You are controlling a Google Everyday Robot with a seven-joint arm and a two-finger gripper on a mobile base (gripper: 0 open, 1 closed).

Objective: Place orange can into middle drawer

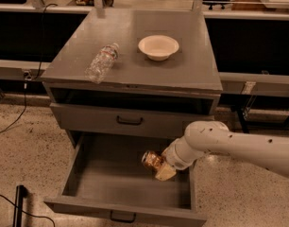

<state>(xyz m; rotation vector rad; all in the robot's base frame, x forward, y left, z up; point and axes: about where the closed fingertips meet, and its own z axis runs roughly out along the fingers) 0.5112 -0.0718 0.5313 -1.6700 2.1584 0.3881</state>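
Observation:
The orange can (152, 160) lies tilted on its side, held low inside the open middle drawer (106, 176), toward its right side. I cannot tell whether it touches the drawer floor. My gripper (162, 168) is shut on the orange can, with a tan fingertip (165, 173) showing below it. My white arm (229, 145) reaches in from the right, over the drawer's right wall. The drawer is pulled far out, and its black handle (122, 217) faces the front.
The grey drawer above (129, 120) is shut. On the cabinet top (191, 67) lie a clear plastic bottle (101, 63) on its side and a white bowl (158, 47). A black object (18, 205) and a cable lie on the floor at left.

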